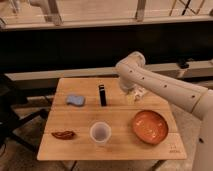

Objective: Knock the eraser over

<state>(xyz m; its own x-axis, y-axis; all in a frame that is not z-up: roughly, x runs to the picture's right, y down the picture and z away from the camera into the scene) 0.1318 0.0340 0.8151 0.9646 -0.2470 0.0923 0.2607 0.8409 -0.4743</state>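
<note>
Wooden table (80, 145): blue pad (75, 100) and red-brown item (63, 134) near left edge; eraser (102, 95) upright at centre-top, bare wood around it. Cup (100, 133) at front edge. Right of eraser, apart from it, gripper (136, 94); grip state cannot tell. Orange bowl (150, 126) lower right.

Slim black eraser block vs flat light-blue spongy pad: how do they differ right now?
The slim black eraser block stands upright, taller than wide; the flat light-blue spongy pad lies low. The eraser is dark with straight edges, the pad pale and rounded. The eraser is nearer the gripper. Both rest on the wooden table, untouched.
</note>
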